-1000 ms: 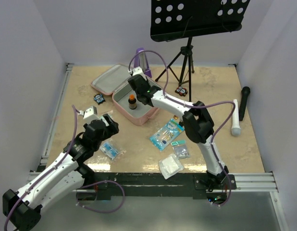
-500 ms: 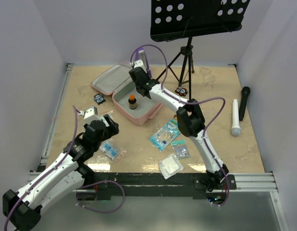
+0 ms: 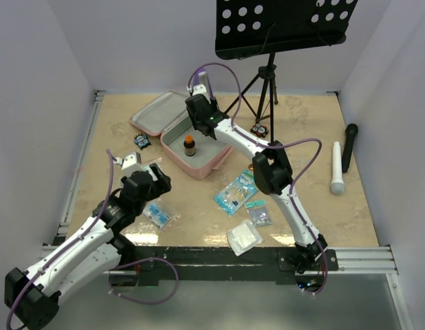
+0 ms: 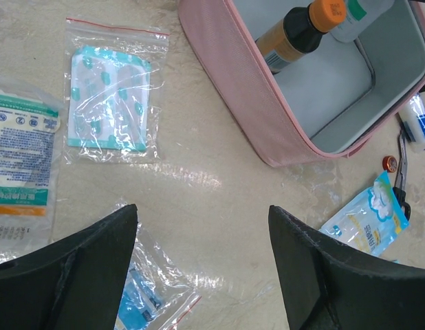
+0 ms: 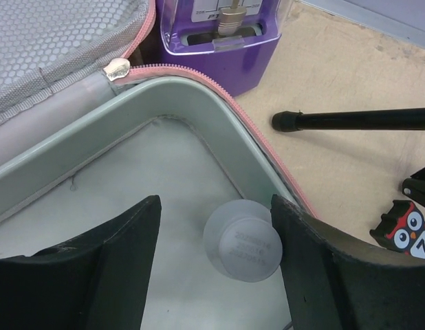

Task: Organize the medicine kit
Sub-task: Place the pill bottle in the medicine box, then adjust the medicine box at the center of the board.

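Overhead view of a tan table between pale walls. The pink medicine kit [image 3: 179,159] sits just above the centre of the frame, unzipped, with its lid [image 3: 156,113] folded back toward the upper left. A brown bottle [image 3: 190,146] with an orange cap stands upright inside the grey tray.

The right arm reaches up from the bottom edge to the kit's far corner. In its wrist view the right gripper [image 5: 214,206] hangs over the tray with its fingers spread wide and nothing held. A bottle with a round, translucent white cap [image 5: 243,240] stands on the lining between and just below them. The purple metronome [image 5: 223,27] stands just outside the kit's rim at the top of that frame, and a black stand leg [image 5: 364,120] crosses the right side.

The left gripper [image 4: 202,220] hovers over bare table at the lower left of the kit, its fingers also spread wide and holding nothing. Its wrist view shows a zip bag with a flat white-and-teal patterned item at upper left, a printed packet [image 4: 20,165] at the left edge, and a blue pouch [image 4: 367,216] at lower right.
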Tool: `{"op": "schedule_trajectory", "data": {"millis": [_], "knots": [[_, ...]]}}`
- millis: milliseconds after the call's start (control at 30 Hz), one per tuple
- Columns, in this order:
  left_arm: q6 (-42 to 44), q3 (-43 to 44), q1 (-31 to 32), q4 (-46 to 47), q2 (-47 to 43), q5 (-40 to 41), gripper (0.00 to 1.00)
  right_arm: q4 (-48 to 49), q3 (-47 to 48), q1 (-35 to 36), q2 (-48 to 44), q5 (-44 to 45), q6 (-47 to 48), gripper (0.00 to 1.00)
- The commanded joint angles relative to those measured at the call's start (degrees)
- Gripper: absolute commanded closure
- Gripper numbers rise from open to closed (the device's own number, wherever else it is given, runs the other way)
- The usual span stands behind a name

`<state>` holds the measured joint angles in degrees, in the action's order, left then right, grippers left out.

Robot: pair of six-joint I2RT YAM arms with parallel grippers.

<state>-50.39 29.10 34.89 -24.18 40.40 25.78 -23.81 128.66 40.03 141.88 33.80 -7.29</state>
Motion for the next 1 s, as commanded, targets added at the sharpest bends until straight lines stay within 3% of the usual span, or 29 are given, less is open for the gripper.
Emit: {"op": "schedule_trajectory", "data": {"millis": [0,200,433,700,967], "knots": [[-0.6,-0.4,-0.4,3.3,0.5,-0.6,0.19,3.0,-1.4,-0.1,-7.4,-2.0,-1.7,0.31],[-0.4,1.3,-0.3,2.0,1.9,-0.8,0.20,1.2,2.3,-0.1,-7.0,-0.6,-2.1,0.31],[0.0,2.0,-0.3,3.0,1.6,-0.3,0.20,11.1,-19.3,-0.1,-24.3,-0.6,-5.4,0.30],[-2.5,7.1,-0.5,8.1,11.7,-0.6,0.18,23.5,-47.9,1.7,-42.4,-7.1,-9.2,0.37],[-6.2,14.9,-1.1,7.8,23.1,0.1,0.16,25.0,-54.0,2.2,-43.7,-8.8,-11.8,0.39]]}}
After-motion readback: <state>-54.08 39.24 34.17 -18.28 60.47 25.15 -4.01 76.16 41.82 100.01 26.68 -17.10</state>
